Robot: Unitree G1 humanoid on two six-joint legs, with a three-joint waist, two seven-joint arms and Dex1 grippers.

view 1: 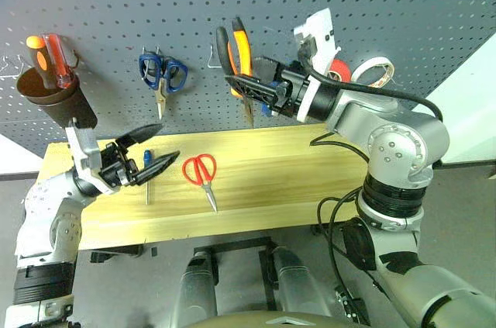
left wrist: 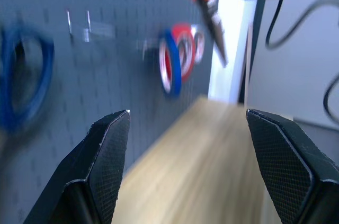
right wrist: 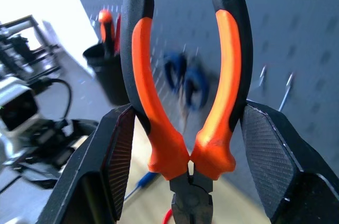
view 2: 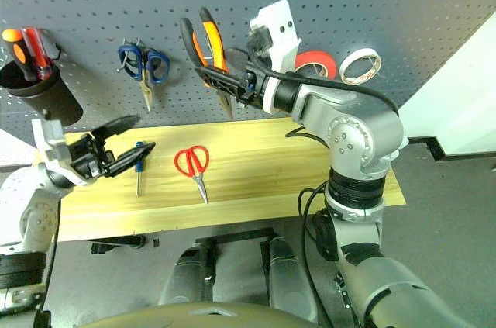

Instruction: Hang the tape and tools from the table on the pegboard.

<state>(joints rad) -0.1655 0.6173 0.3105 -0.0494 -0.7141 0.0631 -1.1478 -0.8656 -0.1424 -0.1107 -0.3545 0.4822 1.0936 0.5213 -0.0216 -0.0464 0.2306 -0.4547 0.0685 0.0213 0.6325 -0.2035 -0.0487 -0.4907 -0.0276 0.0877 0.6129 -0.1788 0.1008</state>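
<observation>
Pliers (view 1: 239, 56), handles up, are clamped in the right gripper (view 1: 260, 88) just beside the pegboard (view 1: 101, 25) hook (view 1: 211, 58); left gripper (view 1: 147, 151) gapes empty.

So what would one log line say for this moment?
right gripper: shut on pliers, near pegboard | left gripper: open, empty

the right gripper (view 1: 246, 84) is raised level, its fingers closed on the pliers (view 1: 236, 53). the left gripper (view 1: 155, 150) is held spread, empty.
</observation>
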